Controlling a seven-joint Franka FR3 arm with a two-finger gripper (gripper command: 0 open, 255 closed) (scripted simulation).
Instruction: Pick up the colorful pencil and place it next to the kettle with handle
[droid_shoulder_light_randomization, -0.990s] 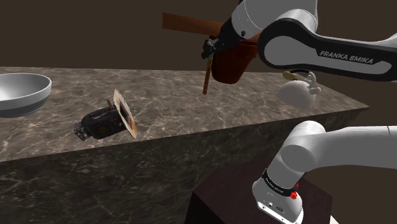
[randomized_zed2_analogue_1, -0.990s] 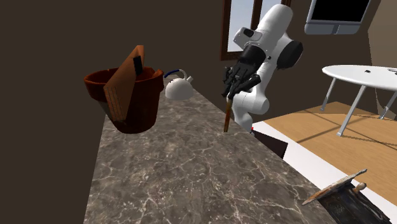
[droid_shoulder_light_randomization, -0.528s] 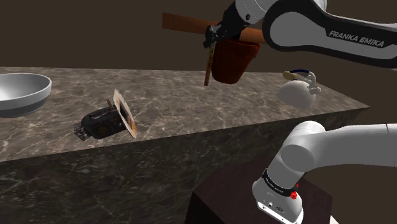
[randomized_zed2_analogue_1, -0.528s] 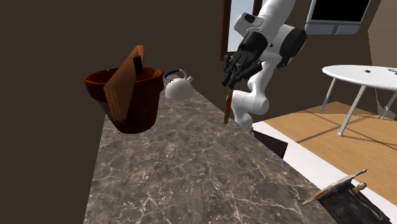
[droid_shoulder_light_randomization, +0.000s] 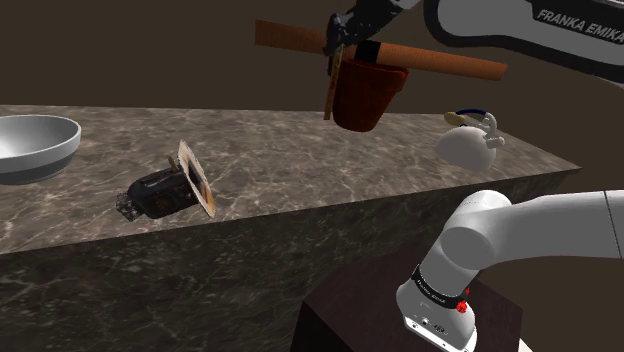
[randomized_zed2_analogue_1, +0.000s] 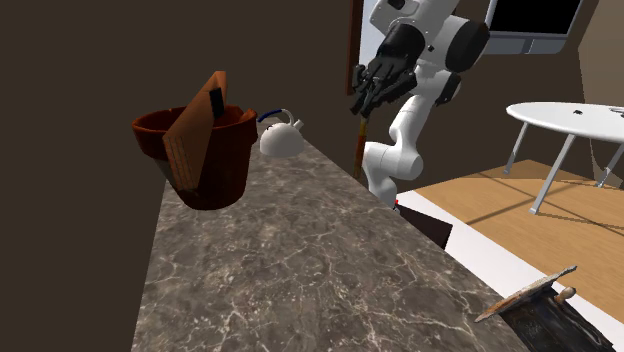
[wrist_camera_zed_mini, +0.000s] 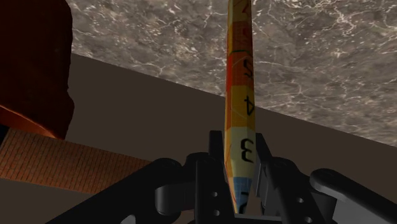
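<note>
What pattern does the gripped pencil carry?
The long pencil shows orange and yellow blocks with black numerals; the wrist view shows it best.

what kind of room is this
Likely a home kitchen or dining area: a marbled counter carries a white kettle and a white bowl, and a round white table stands beyond.

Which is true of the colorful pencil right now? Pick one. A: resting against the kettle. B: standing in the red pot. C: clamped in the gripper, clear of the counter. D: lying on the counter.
C: the gripper clasps the pencil, which hangs above the counter.
</note>
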